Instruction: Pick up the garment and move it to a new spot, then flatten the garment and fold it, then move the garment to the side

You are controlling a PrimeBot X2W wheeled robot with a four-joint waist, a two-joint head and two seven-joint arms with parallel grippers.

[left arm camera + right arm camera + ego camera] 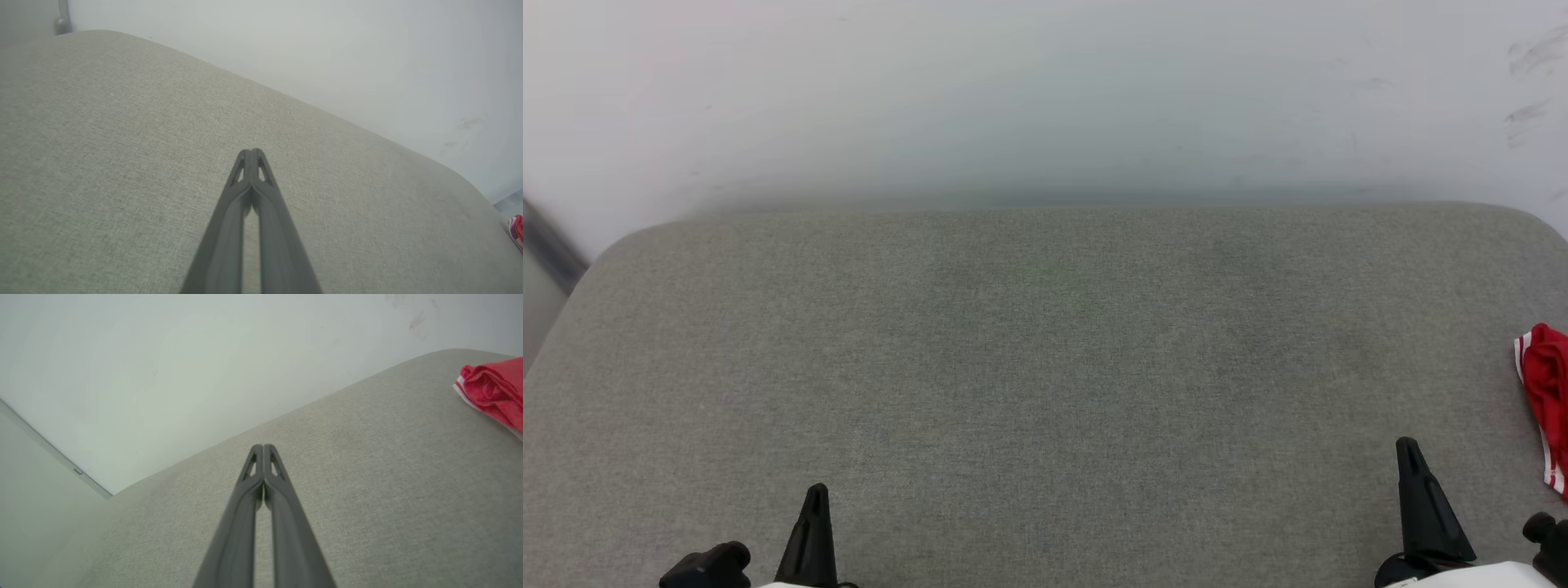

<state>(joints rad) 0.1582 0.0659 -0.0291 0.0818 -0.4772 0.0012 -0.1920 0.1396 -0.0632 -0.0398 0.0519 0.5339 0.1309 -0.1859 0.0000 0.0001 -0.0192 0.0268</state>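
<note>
Red with white trim, the garment (1547,392) lay bunched at the right edge of the grey cushion (1045,367), near my right fingers (1425,506). Those and my left fingers (810,535) were pressed closed, holding nothing.

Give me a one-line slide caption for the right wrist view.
Right end effector, shut and empty, above the grey cushion, with the bunched red garment at the view's right edge.

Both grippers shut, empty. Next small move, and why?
Probably open the right gripper and swing it right toward the red T-shirt: it lies bunched at the right edge of the grey cushion, nearest that arm, and shut jaws can't grasp it.
</note>
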